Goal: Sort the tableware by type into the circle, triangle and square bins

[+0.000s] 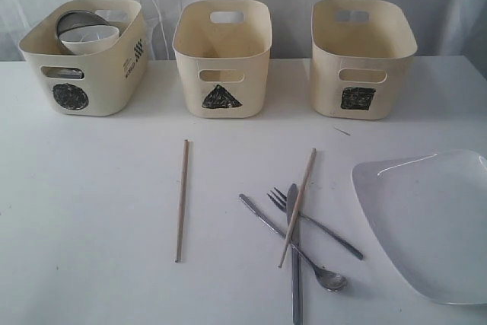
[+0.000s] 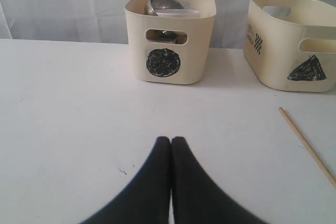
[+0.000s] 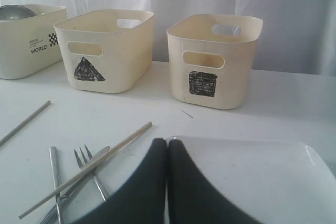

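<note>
The circle bin point(image 1: 106, 74) holds a steel bowl point(image 1: 76, 19) and a white bowl point(image 1: 93, 39). The triangle bin point(image 1: 190, 51) and the square bin point(image 1: 327, 66) look empty. One chopstick point(image 1: 181, 199) lies alone. The other chopstick point(image 1: 298, 205) crosses a fork point(image 1: 319, 227), knife point(image 1: 294, 264) and spoon point(image 1: 332, 280). A white plate point(image 1: 434, 218) lies at the right. My left gripper point(image 2: 171, 140) is shut on nothing, high over bare table facing the circle bin point(image 2: 199, 51). My right gripper point(image 3: 168, 141) is shut, empty, above the table, short of the plate point(image 3: 252, 177). Neither gripper shows in the exterior view.
A white curtain hangs close behind the three bins. A small thin sliver point(image 1: 342, 132) lies on the white table in front of the square bin. The plate reaches past the right edge of the exterior view.
</note>
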Available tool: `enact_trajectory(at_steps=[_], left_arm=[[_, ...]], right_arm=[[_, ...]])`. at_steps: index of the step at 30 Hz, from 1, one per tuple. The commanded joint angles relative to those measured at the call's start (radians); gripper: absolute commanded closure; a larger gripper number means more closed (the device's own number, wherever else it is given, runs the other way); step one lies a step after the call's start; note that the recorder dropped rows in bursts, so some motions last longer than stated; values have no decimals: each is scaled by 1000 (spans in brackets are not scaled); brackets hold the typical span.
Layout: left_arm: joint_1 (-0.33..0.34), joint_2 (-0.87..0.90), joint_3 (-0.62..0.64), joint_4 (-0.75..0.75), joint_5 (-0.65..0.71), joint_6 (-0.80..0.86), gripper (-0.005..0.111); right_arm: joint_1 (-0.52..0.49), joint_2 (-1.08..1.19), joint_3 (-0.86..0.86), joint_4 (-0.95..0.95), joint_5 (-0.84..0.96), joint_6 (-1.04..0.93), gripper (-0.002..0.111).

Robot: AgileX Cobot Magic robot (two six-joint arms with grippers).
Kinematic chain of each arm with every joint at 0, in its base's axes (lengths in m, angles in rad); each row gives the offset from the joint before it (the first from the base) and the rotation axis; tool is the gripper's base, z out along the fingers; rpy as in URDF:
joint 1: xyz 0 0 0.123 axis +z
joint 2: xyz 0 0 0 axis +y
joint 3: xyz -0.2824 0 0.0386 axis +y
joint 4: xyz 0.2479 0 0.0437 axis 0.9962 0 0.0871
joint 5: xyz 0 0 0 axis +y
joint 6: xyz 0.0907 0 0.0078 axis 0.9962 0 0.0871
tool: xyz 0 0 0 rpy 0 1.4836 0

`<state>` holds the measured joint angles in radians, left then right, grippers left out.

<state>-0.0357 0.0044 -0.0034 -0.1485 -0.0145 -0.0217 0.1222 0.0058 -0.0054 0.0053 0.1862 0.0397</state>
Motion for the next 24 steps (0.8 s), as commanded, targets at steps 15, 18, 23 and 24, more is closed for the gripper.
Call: enact_trajectory(at_steps=[15,18,23,24], left_arm=[[3,-4,3,0,1,-2,107],[3,-4,3,0,1,-2,107],[3,-4,3,0,1,-2,107],[3,-4,3,0,1,-2,107]], right_arm=[[-3,-6,5,1,-8,3,108],[-3,-6,5,1,-8,3,108],[22,-6,5,-43,21,-40,108],[34,-6,5,-23,8,-9,108]])
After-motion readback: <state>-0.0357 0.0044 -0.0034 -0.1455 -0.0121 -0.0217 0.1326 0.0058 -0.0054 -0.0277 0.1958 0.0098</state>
